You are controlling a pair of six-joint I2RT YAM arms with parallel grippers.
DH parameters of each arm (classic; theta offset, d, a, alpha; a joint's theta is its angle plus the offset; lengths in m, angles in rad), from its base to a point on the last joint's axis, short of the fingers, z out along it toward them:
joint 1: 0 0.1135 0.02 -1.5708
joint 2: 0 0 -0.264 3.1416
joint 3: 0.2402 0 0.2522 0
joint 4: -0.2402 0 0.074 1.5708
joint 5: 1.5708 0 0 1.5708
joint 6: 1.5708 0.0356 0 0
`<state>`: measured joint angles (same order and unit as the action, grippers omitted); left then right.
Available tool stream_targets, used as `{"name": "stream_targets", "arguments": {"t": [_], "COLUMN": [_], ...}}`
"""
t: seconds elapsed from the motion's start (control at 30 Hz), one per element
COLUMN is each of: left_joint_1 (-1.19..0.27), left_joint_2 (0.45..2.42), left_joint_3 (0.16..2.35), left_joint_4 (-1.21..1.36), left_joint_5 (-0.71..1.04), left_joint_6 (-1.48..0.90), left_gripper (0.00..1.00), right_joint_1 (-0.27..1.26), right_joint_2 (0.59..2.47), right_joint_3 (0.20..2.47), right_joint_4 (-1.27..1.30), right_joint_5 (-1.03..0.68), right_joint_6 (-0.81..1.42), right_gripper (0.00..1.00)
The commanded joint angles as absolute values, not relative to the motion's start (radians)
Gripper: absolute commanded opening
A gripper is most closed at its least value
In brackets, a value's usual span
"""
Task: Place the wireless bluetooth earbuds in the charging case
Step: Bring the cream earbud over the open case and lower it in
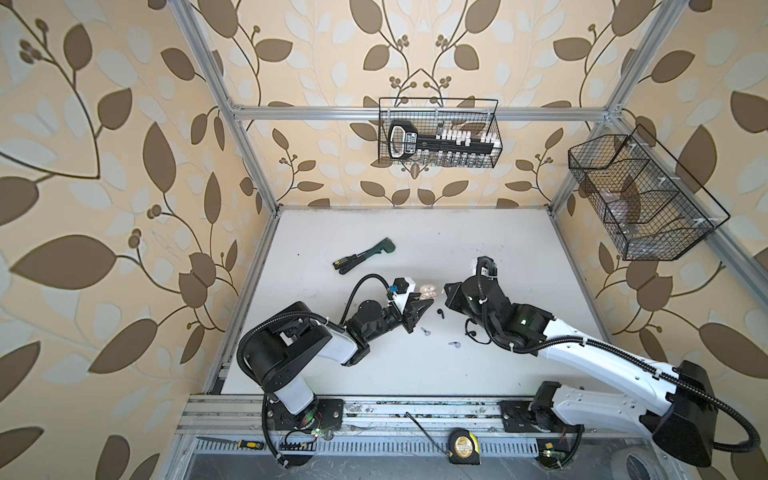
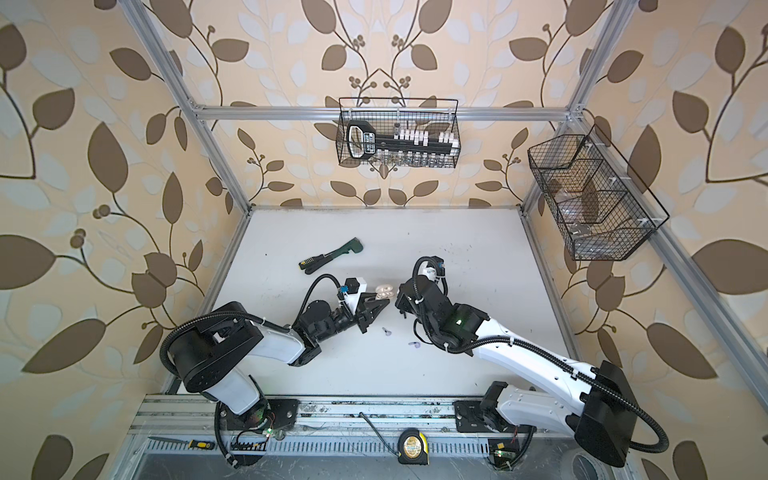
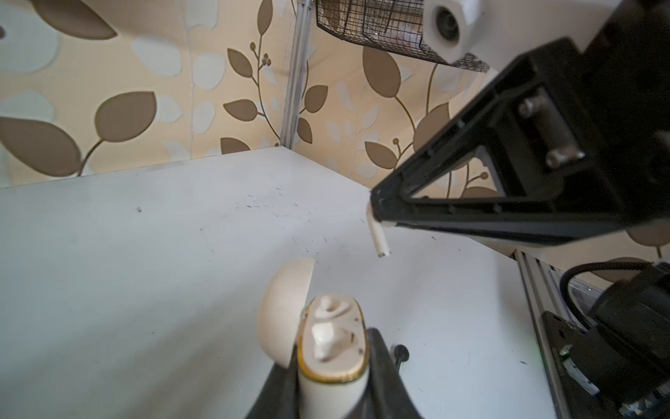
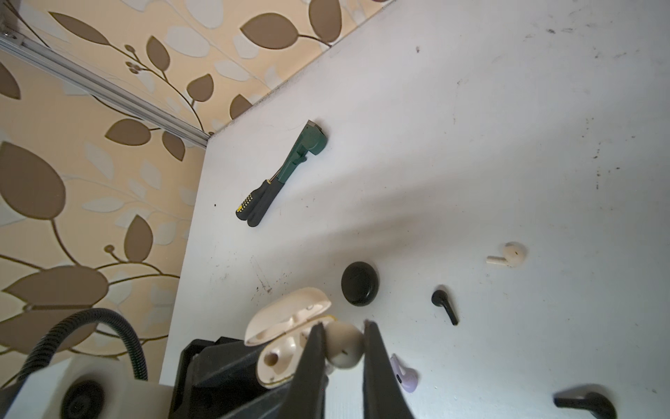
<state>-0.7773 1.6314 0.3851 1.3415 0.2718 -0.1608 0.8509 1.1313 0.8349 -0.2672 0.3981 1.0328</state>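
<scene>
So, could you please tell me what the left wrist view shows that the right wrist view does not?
Only the left wrist view: a wire basket on the wall. Only the right wrist view: a black round case, a loose white earbud and a lilac earbud. Both: the open charging case in the left tool, and a pinched white earbud in the right tool.

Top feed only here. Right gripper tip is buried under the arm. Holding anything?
Observer: Yes. The right wrist view shows the right gripper shut on a white earbud, its round head between the fingers.
Operator: Seated in the charging case yet?
Observer: No. The left wrist view shows it hanging clear of the open charging case, which the left gripper grips by the body.
</scene>
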Motion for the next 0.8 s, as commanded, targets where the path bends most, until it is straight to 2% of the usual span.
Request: {"name": "stream_targets", "arguments": {"t": [0.0,0.77], "left_joint_1": [-0.773,-0.773], "left_joint_2": [1.638,1.637], "left_joint_3": [0.417,0.428], "left_joint_4": [1.424,1.424], "left_joint_5": [0.362,0.393], "left_joint_6": [-0.150,-0.163], "left_gripper": [0.00,0.00], "right_joint_1": [0.872,0.946], "right_joint_2": [1.156,1.250], "right_joint_3": [0.883,0.903], "right_joint_4": [-0.268,-0.233], "right_joint_5": [0.423,0.431], "right_joint_6": [1.027,1.030], "right_gripper": [0.06,0.05]}}
